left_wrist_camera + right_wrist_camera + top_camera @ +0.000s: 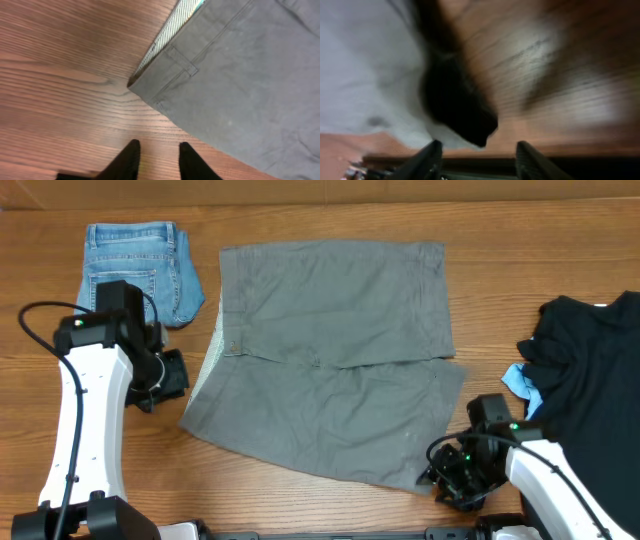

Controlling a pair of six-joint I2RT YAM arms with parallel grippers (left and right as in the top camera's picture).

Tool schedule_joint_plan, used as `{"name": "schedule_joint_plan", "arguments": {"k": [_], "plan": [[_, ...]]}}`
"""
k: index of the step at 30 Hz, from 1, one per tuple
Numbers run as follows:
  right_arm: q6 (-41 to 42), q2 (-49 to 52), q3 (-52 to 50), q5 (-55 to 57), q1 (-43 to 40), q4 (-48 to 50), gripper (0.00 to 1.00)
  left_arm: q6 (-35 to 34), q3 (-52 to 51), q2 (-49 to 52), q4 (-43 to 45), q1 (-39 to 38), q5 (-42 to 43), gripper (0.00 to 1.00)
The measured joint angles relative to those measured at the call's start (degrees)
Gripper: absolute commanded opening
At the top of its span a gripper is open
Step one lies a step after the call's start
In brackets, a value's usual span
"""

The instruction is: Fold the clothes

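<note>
We see the grey shorts (330,350) lying flat in the middle of the table (500,270). The waistband is at their 9 o'clock side and the two legs run toward 3 o'clock. A strip of pale lining (212,345) shows along the waistband edge. In the left wrist view the shorts (240,85) fill the 2 o'clock half of the picture, with the striped lining (170,30) and a belt loop (182,60) near the corner.

Just off the waistband at 9 o'clock we find the left gripper (170,375). In its own view the gripper (159,160) has its fingers apart over bare wood, near the waistband corner and not touching it.

The right gripper (450,475) sits at the shorts' 5 o'clock corner, right at the hem. Its wrist view is badly blurred. We can make out grey cloth (365,65) at 10 o'clock and the gripper (480,160) with its fingers spread, but not whether they touch the cloth.

Small denim shorts (135,265) lie at 10 o'clock from the grey pair, apart from it. A black garment heap (590,370) lies at 3 o'clock, with a light-blue scrap (520,380) at its near edge.
</note>
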Motion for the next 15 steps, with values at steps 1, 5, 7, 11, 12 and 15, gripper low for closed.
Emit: {"name": "schedule_joint_plan", "arguments": {"k": [1, 5, 7, 11, 12, 15], "plan": [[0.6, 0.0, -0.8, -0.2, 0.0, 0.5, 0.53, 0.0, -1.2, 0.0, 0.9, 0.0, 0.2, 0.35], [2.8, 0.0, -1.6, -0.5, 0.0, 2.5, 0.57, -0.2, -5.9, 0.0, 3.5, 0.0, 0.5, 0.38], [4.3, 0.0, -1.6, -0.3, 0.1, 3.5, 0.56, -0.2, -7.3, 0.0, 4.3, 0.0, 0.6, 0.39], [7.6, 0.2, -1.6, 0.2, 0.1, 4.7, 0.48, -0.2, -8.3, 0.0, 4.5, 0.0, 0.8, 0.40], [8.0, 0.4, -1.6, 0.2, 0.1, 4.9, 0.43, -0.2, -8.3, 0.0, 4.6, 0.0, 0.8, 0.40], [9.2, 0.9, -1.6, 0.5, 0.1, 5.0, 0.36, -0.2, -8.3, 0.0, 5.1, 0.0, 0.8, 0.40]]}}
